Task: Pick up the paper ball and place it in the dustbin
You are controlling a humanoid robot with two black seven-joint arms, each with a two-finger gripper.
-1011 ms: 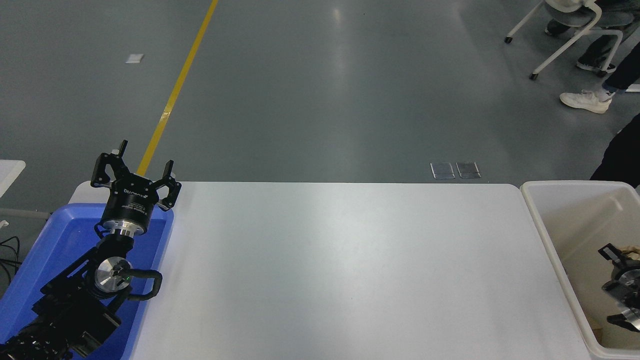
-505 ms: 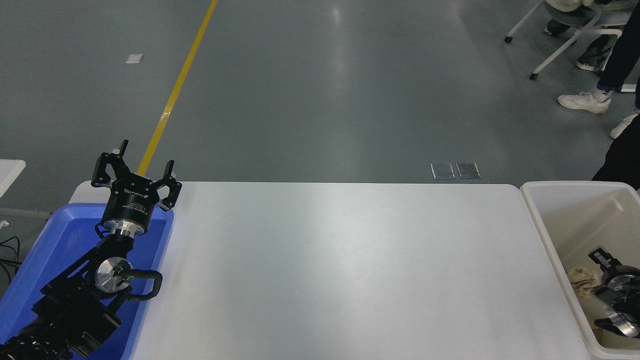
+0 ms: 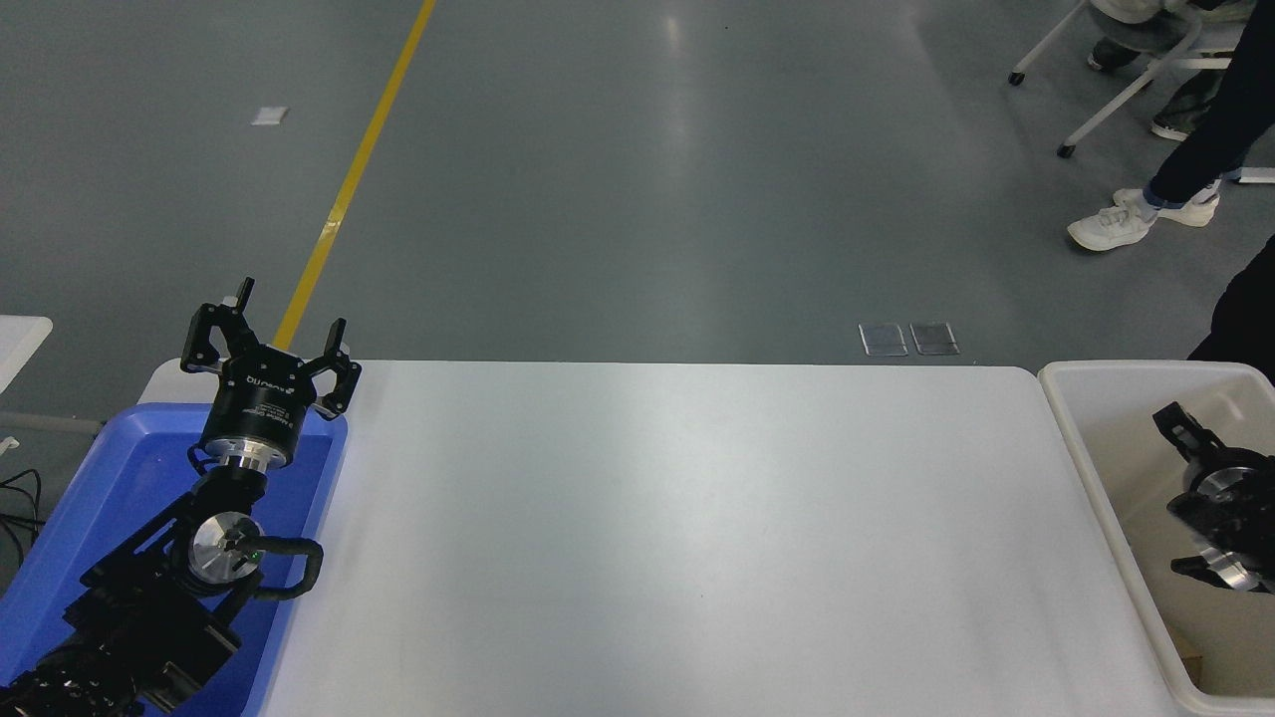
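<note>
Since half a second ago the right gripper (image 3: 1175, 423) has risen toward the dustbin's (image 3: 1126, 370) far end, and the paper ball that lay beside it no longer shows.

Where the ball sits now I cannot tell; the right arm covers part of the bin floor and the frame's right edge cuts both off, so that hand's spread is unclear too. One left gripper (image 3: 267, 339), parked at lower left over one blue tray (image 3: 110, 478), stands wide and empty. One white table (image 3: 677, 518); a person's white shoe (image 3: 1106, 227) at upper right.
</note>
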